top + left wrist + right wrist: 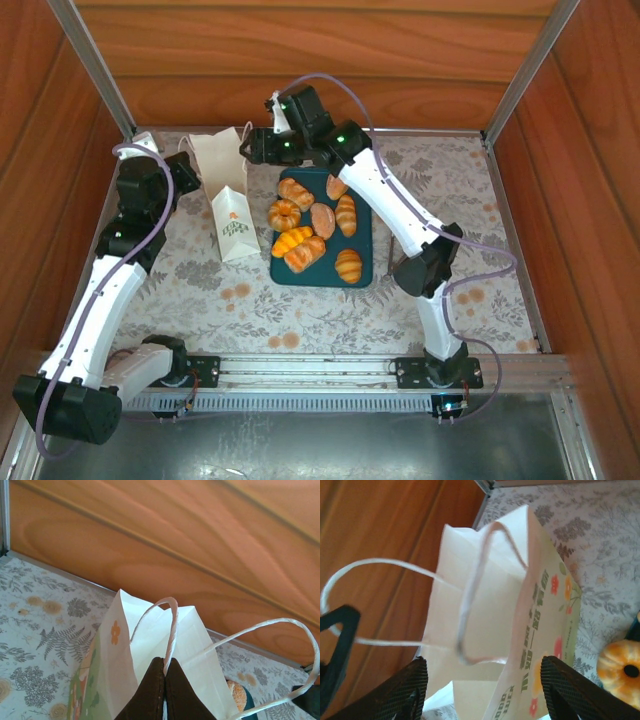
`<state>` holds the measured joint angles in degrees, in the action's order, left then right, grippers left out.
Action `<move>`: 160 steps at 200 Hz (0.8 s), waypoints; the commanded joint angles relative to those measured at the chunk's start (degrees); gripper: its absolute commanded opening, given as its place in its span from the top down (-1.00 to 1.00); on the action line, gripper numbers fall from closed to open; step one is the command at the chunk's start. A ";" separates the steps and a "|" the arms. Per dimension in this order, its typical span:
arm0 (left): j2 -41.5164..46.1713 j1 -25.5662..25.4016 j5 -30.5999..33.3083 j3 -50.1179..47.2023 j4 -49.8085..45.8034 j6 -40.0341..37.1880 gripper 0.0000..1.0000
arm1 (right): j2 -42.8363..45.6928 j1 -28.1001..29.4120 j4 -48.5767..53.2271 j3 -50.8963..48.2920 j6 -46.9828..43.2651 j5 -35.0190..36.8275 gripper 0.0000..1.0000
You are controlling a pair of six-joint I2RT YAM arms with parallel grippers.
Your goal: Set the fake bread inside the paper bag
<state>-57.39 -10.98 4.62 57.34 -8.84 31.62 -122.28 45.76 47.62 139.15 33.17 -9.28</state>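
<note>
The white paper bag stands on the table left of the tray, its mouth open upward. In the left wrist view my left gripper is shut on one white cord handle at the bag's rim. My right gripper hovers at the bag's far right top corner. Its dark fingers stand apart on either side of the bag's flowered wall and a drooping cord handle, not pressing on them. Several pieces of fake bread, among them a ring bun, lie on the tray.
The dark teal tray sits mid-table to the right of the bag. A floral cloth covers the table. Wooden walls close in the back and sides, with metal corner posts. The bag's second handle loops out to the right.
</note>
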 commanded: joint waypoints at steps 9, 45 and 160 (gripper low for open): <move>0.78 1.59 -0.80 -0.89 1.31 0.86 1.00 | -0.36 0.05 -0.36 1.83 -0.71 2.41 0.23; 0.59 4.80 -2.72 -0.86 1.76 2.69 1.00 | 1.42 -0.05 0.15 0.06 -1.70 3.75 0.99; 0.21 8.65 -6.05 -1.68 1.02 5.21 1.00 | 7.49 -0.66 -3.88 -9.78 -0.47 5.86 0.63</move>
<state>-57.32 -3.01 -0.16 56.66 -8.54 36.12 -115.33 45.65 44.58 129.82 32.40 -3.09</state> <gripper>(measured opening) 0.051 0.144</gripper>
